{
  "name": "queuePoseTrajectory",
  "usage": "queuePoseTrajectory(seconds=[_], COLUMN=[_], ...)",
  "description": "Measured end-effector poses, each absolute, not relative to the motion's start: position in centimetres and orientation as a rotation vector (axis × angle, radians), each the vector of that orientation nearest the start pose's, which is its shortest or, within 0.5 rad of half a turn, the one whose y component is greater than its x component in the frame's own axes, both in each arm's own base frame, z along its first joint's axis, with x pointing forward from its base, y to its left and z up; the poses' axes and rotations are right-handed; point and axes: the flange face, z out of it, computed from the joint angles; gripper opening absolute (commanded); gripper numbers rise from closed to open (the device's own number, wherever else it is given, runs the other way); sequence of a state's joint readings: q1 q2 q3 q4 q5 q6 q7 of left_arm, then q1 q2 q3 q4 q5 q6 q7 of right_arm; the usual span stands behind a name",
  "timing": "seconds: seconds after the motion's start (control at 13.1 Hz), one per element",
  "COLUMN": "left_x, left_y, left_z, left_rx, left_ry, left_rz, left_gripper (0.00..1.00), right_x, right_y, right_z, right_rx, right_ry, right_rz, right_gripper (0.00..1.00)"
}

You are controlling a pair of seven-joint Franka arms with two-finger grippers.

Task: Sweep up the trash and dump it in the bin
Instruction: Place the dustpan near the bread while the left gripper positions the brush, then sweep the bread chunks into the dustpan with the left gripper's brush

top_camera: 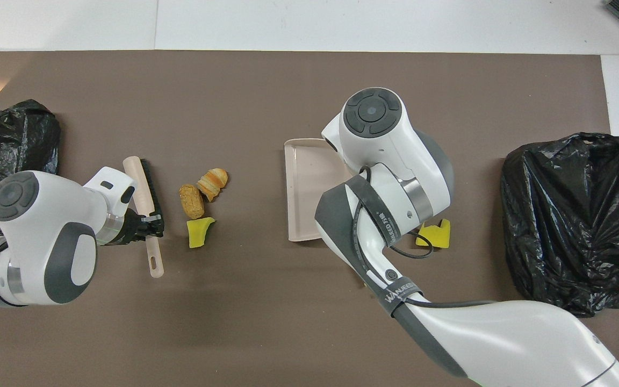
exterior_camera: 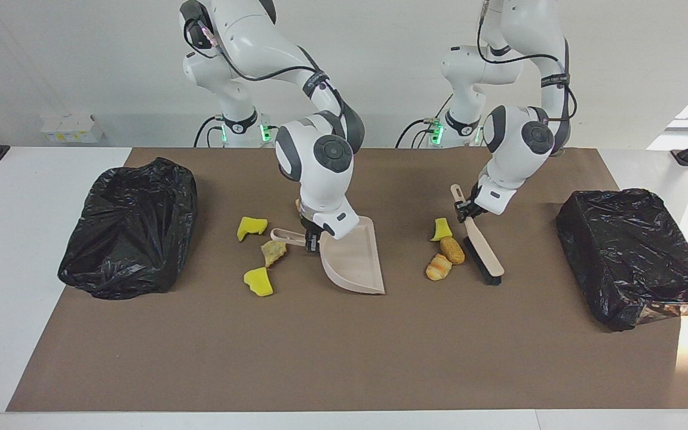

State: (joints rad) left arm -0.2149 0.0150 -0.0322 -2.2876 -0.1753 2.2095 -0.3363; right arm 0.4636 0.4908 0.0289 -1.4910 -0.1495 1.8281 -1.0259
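Six trash (exterior_camera: 439, 266) lumps showed on the desk (exterior_camera: 344, 358), none in the dustpan (exterior_camera: 353, 260) and none visibly in either bin.

Right gripper (exterior_camera: 313, 239) had its jaws closed on the dustpan handle, pan resting on the mat with its open mouth toward the left arm's end. Left gripper (exterior_camera: 465, 210) had its jaws closed on the brush (exterior_camera: 482, 251) handle, bristles down, just beside the nearest group of pieces.

Group 1, between brush and dustpan: yellow sponge chunk (exterior_camera: 441, 229), brown bread piece (exterior_camera: 452, 249) and the striped croissant-like one.

Group 2, by the dustpan handle, toward the right arm's end: two yellow chunks (exterior_camera: 251, 227) (exterior_camera: 259, 281) and a tan crumbly piece (exterior_camera: 273, 252). Possibly one more tucked under the right wrist; too hidden to call.

Black-bagged bin (exterior_camera: 129, 230) sat at the right arm's end, another bagged bin (exterior_camera: 633, 257) at the left arm's end.

Progress: tools picked up, sweeping not started. Left: sweep both groups into the pan, then dump.
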Motion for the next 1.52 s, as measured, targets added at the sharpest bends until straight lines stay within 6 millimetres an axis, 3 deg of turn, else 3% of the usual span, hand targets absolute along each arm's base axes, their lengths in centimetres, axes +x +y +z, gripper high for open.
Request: queuePoseTrajectory(seconds=[0.38,0.91,1.14,1.52], left_x=[48.3,46.6,47.3,47.5], left_y=[-16.0,-23.2,-26.2,-32.4], left_z=[33.6,33.6,33.2,35.3], left_rx=[-3.247,-3.340,-3.389,-3.463], left_ry=[-0.268,-0.346,-0.383,-0.281], left_rz=[0.228,0.221,0.205,0.174], left_gripper=[0.00,0.00,0.00,0.00], right_x=[60.7,60.5,59.7,59.2], right_y=[31.3,31.6,32.1,32.4], right_z=[37.6,37.2,36.9,36.8], right_rx=[-2.286,-2.331,-2.311,-2.299], right_ry=[-2.225,-2.136,-2.141,-2.142], right_rz=[0.221,0.224,0.276,0.314], right_gripper=[0.00,0.00,0.00,0.00])
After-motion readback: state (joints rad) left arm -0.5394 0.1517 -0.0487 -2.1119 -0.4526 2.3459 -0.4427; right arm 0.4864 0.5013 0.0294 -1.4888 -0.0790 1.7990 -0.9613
